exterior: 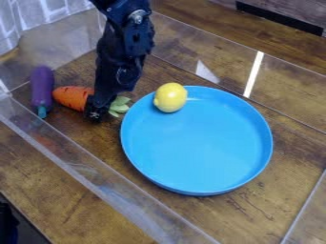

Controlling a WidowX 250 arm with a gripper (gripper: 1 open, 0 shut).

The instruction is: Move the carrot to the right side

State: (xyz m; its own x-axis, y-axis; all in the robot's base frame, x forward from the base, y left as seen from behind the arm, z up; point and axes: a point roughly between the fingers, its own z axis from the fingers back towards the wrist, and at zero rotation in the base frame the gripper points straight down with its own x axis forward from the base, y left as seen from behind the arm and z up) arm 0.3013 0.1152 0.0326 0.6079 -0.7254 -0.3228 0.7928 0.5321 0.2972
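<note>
In the camera view, the carrot (76, 96), orange with a green top, lies on the wooden table (51, 181) between the purple eggplant (42, 86) and the blue plate (197, 138). The gripper (107, 107) hangs over its leafy end, fingers spread. A lemon (170, 96) rests on the plate's rim; bare wood lies right of the plate.

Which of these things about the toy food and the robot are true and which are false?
1. The lemon sits on the blue plate's rim. True.
2. The carrot lies on the plate. False: it lies on the wooden table, left of the plate.
3. The eggplant is left of the carrot. True.
4. The gripper is over the lemon. False: it is down at the carrot's leafy end, jaws open.
</note>
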